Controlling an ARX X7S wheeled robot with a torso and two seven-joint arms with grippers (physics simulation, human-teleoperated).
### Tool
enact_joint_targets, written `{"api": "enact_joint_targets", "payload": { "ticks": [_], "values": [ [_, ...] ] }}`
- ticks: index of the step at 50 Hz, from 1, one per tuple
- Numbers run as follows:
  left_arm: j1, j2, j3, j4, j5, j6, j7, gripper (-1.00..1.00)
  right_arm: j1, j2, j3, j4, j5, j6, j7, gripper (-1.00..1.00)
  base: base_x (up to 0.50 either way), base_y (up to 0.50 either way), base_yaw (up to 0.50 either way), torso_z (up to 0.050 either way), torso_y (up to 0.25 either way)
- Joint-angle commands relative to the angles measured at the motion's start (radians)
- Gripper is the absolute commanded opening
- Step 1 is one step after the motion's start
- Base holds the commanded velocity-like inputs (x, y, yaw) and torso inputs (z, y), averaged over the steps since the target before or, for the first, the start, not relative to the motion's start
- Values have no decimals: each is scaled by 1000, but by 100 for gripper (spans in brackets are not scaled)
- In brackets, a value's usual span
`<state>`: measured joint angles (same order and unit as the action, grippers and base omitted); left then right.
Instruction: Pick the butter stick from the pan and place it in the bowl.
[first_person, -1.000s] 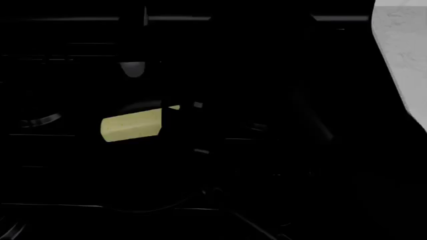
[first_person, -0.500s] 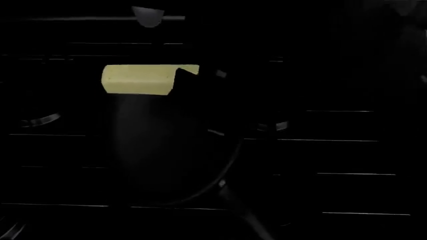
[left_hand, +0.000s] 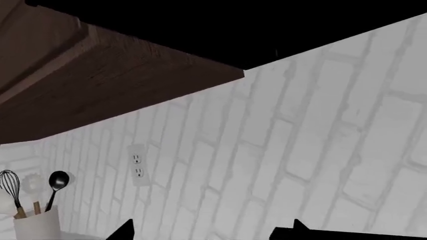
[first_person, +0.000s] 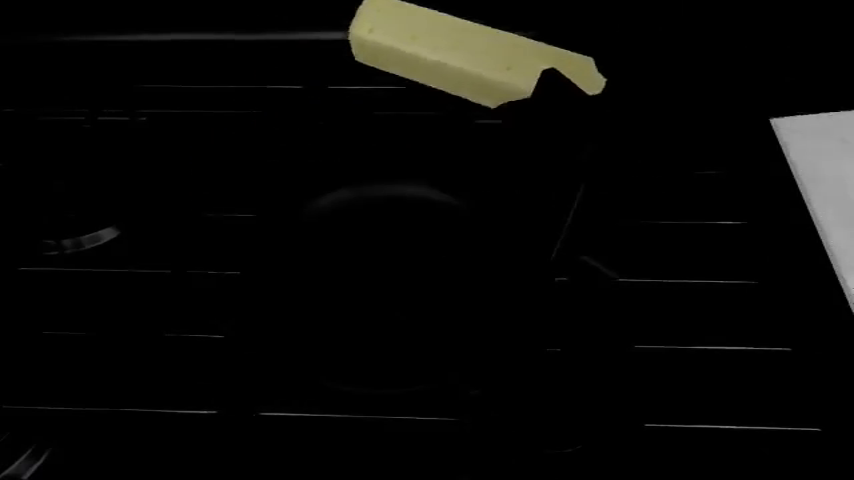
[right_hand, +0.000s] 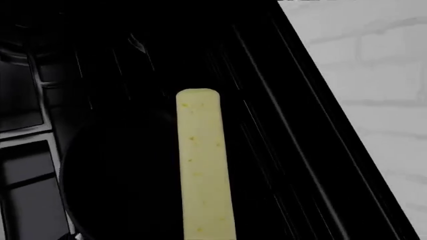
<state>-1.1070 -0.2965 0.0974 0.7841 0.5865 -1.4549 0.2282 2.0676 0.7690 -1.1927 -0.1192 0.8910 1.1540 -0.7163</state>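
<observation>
Pale yellow butter stick (first_person: 461, 58): held aloft near the top of the head view, tilted, one end hidden behind the dark right gripper (first_person: 554, 95). A grip on that end is judged from this, since nothing else supports the bar; the jaws themselves are lost in the black render. In the right wrist view the stick (right_hand: 202, 162) runs straight out from the camera, with the pan below it.

Black pan (first_person: 380, 290): seen only as a faint round outline on the black stove (first_person: 694, 345); in the wrist view its dark disc (right_hand: 120, 175) lies under and beside the stick. No contact with the butter is seen; the stick is judged already lifted out so that it can be carried clear of the rim.

Bowl: not found in any view. The transfer is judged unfinished.

Pale counter (first_person: 821, 190): a strip at the right edge of the head view, beside the stove.

Left gripper (left_hand: 210, 232): raised and pointed at a white brick wall (left_hand: 313, 150), presumably parked out of the way. Two dark fingertips (left_hand: 123, 231) stand apart with nothing between them. A utensil crock (left_hand: 37, 222), a wall socket (left_hand: 137, 167) and a wooden shelf (left_hand: 100, 75) are also recorded there.
</observation>
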Motion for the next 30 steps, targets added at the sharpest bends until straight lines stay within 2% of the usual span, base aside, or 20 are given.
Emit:
{"api": "enact_joint_targets", "payload": {
  "ticks": [1,17,30],
  "values": [
    [36,47,-67,-7,9,45,32,100,30,103,95,-97,37,107,58,-100,0,0,0,0,0],
    [66,123,-130,-129,-73,209,-9,100,33,335,202,-196,148,251,186,-100,0,0,0,0,0],
    [99,159,-178,-215,-136,321,-39,100,66,448,224,-254,187,372,259,-100,1,0,-1,0,0]
  ]
}}
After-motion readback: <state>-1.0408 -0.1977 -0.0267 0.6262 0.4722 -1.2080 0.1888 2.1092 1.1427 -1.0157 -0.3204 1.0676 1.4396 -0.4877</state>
